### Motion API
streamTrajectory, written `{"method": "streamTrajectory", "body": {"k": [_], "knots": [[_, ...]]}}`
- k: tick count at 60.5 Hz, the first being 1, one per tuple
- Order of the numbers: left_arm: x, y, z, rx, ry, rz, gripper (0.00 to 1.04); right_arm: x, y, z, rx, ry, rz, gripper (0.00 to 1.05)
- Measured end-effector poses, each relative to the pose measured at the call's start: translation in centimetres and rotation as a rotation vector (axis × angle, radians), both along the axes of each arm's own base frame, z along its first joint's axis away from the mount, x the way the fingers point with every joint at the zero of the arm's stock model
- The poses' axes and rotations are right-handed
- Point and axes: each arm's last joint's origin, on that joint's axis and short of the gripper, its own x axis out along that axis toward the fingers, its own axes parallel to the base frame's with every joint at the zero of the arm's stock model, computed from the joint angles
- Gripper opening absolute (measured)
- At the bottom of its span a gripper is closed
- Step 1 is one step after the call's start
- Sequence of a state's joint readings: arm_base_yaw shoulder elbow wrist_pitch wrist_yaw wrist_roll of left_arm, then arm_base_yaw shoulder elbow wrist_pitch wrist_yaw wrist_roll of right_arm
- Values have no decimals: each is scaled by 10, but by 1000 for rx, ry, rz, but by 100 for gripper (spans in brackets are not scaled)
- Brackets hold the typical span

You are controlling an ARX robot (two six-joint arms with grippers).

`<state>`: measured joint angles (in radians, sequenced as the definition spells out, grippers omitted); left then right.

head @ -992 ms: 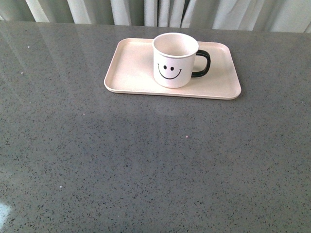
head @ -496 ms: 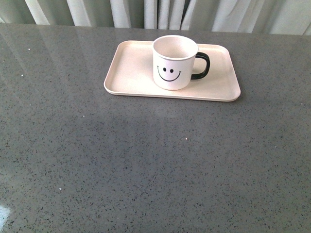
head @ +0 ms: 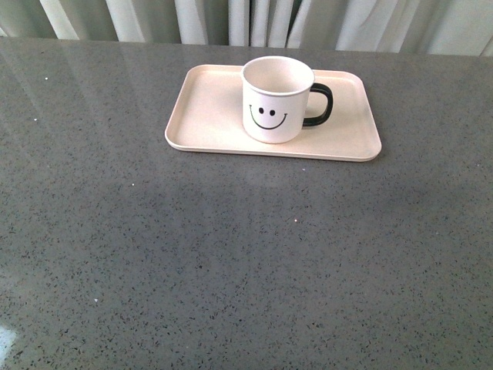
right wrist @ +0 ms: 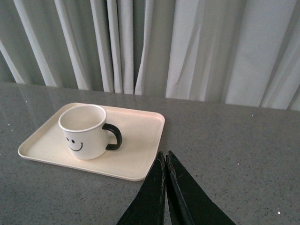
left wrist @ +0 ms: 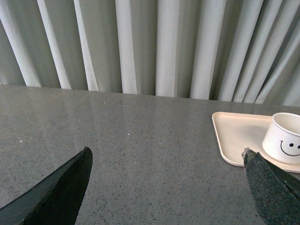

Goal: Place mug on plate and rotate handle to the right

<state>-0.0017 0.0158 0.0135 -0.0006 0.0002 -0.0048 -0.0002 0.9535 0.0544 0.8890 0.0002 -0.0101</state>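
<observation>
Front cam sits high btwn the arms, looking fwd and down across the grey table (head: 231, 270) toward the curtains (head: 231, 19). Left wrist cam is low, near the surface, facing the curtains w/ the plate (left wrist: 236, 140) at the frame edge. Right wrist cam is a bit higher, closer to the plate. All 3 share plate + mug (head: 277, 99).

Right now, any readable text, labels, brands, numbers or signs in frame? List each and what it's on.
None: no words, numbers or brand marks are readable in any view.
The only printed mark is a black smiley face on the mug, a drawing and not text.
The plate is plain.
</observation>
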Motion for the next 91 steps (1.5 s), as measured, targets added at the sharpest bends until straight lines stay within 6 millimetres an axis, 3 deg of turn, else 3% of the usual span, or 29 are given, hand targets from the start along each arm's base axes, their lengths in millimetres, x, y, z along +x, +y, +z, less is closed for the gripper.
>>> {"method": "streamTrajectory", "body": {"k": [54, 91], "knots": [[0, 0, 0, 0, 0, 0, 96, -44, 0, 10, 0, -29, 0, 2], [0, 0, 0, 0, 0, 0, 96, -59, 0, 6, 0, -6, 1, 2]]}}
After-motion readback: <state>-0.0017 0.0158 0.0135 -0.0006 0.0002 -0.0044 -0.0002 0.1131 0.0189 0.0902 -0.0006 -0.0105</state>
